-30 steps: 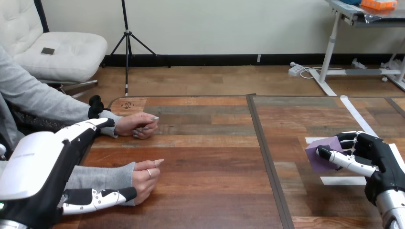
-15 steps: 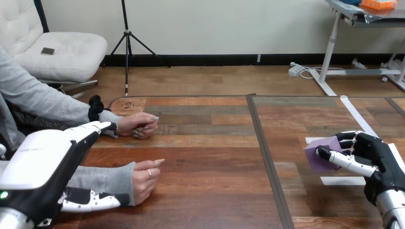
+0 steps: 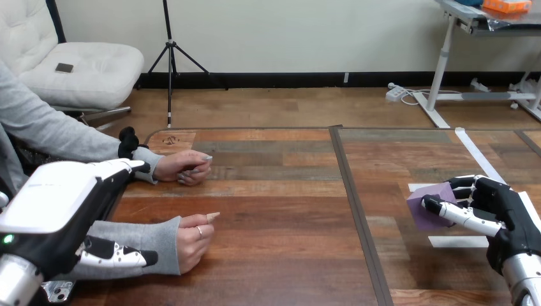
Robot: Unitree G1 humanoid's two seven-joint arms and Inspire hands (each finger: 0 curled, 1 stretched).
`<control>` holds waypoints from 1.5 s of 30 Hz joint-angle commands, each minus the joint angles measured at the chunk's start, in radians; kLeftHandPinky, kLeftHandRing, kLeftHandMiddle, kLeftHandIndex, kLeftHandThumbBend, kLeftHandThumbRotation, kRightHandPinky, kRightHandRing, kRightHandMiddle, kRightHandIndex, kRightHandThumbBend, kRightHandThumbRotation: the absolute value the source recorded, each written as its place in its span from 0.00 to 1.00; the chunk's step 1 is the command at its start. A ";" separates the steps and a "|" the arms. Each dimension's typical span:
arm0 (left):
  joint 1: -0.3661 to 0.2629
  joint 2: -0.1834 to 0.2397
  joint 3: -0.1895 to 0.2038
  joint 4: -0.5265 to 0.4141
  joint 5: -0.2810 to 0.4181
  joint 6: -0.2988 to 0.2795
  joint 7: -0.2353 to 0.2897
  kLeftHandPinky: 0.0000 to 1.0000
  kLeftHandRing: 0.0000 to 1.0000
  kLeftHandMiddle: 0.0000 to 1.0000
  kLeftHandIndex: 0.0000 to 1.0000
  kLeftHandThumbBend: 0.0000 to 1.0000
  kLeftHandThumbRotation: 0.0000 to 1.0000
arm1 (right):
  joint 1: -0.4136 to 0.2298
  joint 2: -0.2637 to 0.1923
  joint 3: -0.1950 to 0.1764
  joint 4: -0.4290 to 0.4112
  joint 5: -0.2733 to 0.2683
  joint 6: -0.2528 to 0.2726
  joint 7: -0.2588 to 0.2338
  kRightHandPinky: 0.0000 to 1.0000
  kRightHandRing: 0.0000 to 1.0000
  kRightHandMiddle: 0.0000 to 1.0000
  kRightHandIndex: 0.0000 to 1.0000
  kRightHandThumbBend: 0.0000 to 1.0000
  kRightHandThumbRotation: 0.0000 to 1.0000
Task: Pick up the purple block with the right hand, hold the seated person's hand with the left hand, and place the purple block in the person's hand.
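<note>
Right hand (image 3: 504,207) of mine pinches the purple block (image 3: 420,218): thumb laid across its front face, fingers curled behind, so the block sits just ahead of my palm, gripped firmly enough, I judge, to carry. Below it lie strips of white tape (image 3: 459,241) on the table (image 3: 287,191), probably marking the block's starting spot. I can read no writing on block or tape. Far across from that hand, my left hand (image 3: 57,204) is spread, fingers straight, its thumb (image 3: 115,256) against the grey sleeve of the person's nearer forearm. The person's nearer hand (image 3: 194,239) rests just beyond my fingertips, loosely closed, not yet held; the person's farther hand (image 3: 185,167) lies beside it
</note>
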 commanded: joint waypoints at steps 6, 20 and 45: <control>-0.138 0.077 -0.062 0.112 0.029 -0.031 0.043 0.67 0.78 0.82 0.79 1.00 0.32 | -0.075 -0.034 -0.011 -0.033 0.008 -0.011 0.009 0.33 0.37 0.41 0.42 0.89 0.00; -0.263 0.111 -0.165 0.299 0.088 -0.051 0.107 0.68 0.81 0.84 0.80 1.00 0.35 | -0.079 -0.035 -0.010 -0.037 0.008 0.008 0.006 0.32 0.37 0.41 0.42 0.90 0.00; -0.360 0.130 -0.280 0.377 0.068 -0.011 0.030 0.71 0.82 0.85 0.82 1.00 0.39 | -0.073 -0.044 -0.022 -0.048 0.018 0.008 0.030 0.32 0.37 0.41 0.41 0.90 0.00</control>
